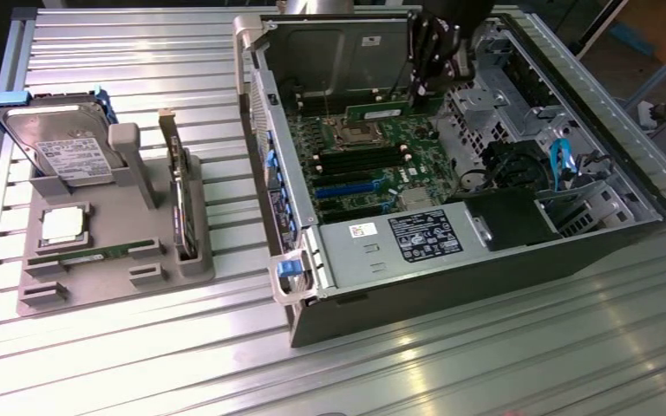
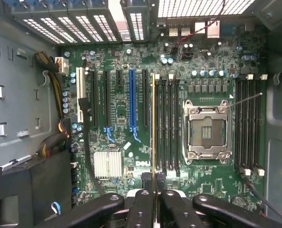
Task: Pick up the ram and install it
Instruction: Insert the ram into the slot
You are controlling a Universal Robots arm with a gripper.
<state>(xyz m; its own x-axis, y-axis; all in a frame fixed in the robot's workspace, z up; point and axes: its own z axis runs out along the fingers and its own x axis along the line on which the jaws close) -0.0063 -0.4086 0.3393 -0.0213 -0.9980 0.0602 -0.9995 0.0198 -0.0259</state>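
Ram stick [image 1: 377, 110], green and thin, is pinched between the 2 black fingers [image 2: 141, 204] of your gripper [image 2: 153, 190]. From the wrist you see it on edge, pointing straight away from the hand. It hangs inside the open computer case [image 1: 610, 186], over the motherboard [image 2: 117, 114]. Right past the fingers lie the black memory slots [image 2: 168, 123], with the silver processor socket [image 2: 206, 130] just beside them. The stick does not touch a slot.

Ram [image 2: 153, 118] in pincer [image 2: 154, 180], above mobo [image 2: 121, 109], inside PC case [image 1: 449, 282].
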